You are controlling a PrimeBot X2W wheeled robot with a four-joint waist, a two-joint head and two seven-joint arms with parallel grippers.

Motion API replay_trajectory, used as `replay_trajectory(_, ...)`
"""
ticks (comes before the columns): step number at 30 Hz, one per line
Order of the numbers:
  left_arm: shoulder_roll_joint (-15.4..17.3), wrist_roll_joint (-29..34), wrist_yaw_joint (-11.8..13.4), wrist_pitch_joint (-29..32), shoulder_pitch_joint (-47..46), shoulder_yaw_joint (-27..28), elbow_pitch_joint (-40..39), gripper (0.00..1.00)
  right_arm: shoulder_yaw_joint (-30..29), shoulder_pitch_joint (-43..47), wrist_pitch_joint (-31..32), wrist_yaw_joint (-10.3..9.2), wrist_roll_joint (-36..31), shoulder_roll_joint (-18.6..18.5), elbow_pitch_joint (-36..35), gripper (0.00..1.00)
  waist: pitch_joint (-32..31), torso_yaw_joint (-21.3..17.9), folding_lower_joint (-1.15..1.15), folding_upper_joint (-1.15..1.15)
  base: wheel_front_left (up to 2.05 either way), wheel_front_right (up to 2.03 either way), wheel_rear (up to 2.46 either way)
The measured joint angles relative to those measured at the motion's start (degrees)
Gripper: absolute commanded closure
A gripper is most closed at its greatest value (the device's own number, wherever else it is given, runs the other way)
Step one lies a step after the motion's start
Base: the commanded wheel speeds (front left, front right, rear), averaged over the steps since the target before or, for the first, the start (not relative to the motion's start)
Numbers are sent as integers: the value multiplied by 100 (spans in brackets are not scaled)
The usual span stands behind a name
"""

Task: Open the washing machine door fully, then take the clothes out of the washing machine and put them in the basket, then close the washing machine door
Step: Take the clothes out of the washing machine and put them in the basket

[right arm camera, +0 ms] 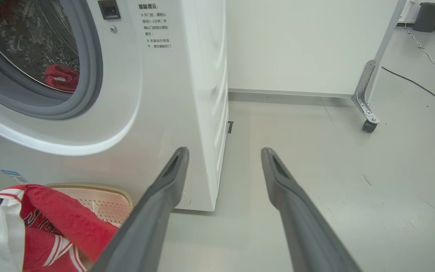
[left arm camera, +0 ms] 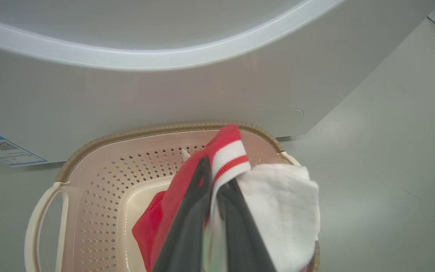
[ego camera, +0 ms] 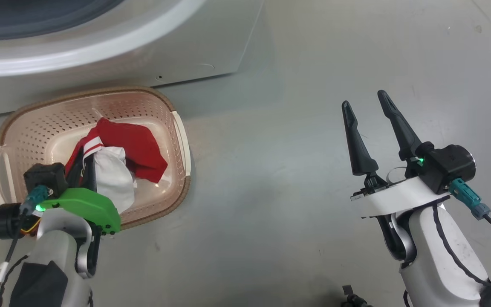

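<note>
The left gripper (left arm camera: 217,180) is clamped, fingers together, on a bunch of red and white clothes (ego camera: 137,147). It pinches them at a striped ribbed band near the fingertips, with the white part bulging to one side of the fingers and the red part hanging down the other. Directly below and ahead of that gripper sits the basket (ego camera: 79,94), its far rim close against the foot of the washing machine (right arm camera: 172,94). The cloth looks light, soft and limp: it will sag and fold, and nothing in it can break. A pinch on any thick fold or hem will serve, and once let go it should simply drop. The white part reaches as far as the basket's rim on its side of the gripper, so a loose tail could drape over the edge. Releasing nearer the basket's middle would be safer. The right gripper (ego camera: 365,100) has its fingers wide apart and holds nothing, with bare floor (ego camera: 279,128) all round it and the machine's corner off to its inner side, so it has free room. Ahead of it and higher, inside the grey gasket (right arm camera: 91,68), a red piece (right arm camera: 61,77) lies in the drum. It is seemingly another garment, though too blurred to be sure, and reaching it means clearing the gasket's lip.
</note>
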Motion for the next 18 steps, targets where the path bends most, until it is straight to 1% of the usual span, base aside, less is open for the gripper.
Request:
replay_trajectory(6,124,-5,-56,170,-340,43,571,100,80,-273,1,-1,99,0,-89,0,482,-122,0,0,0,0,0)
replay_trajectory(7,124,-5,-56,170,-340,43,571,100,80,-273,1,-1,99,0,-89,0,482,-122,0,0,0,0,0)
replay_trajectory(8,163,-12,-87,194,-428,87,759,100,90,-339,0,-9,99,1,-105,0,627,-165,0,0,0,0,0)
replay_trajectory(12,160,-68,-93,196,-593,127,981,100,93,-388,0,-11,119,1,-118,0,821,-227,0,0,0,0,0)
replay_trajectory(18,156,-105,-174,158,-910,138,1369,100,101,-477,0,-24,147,1,-111,0,1102,-326,0,0,0,0,0)
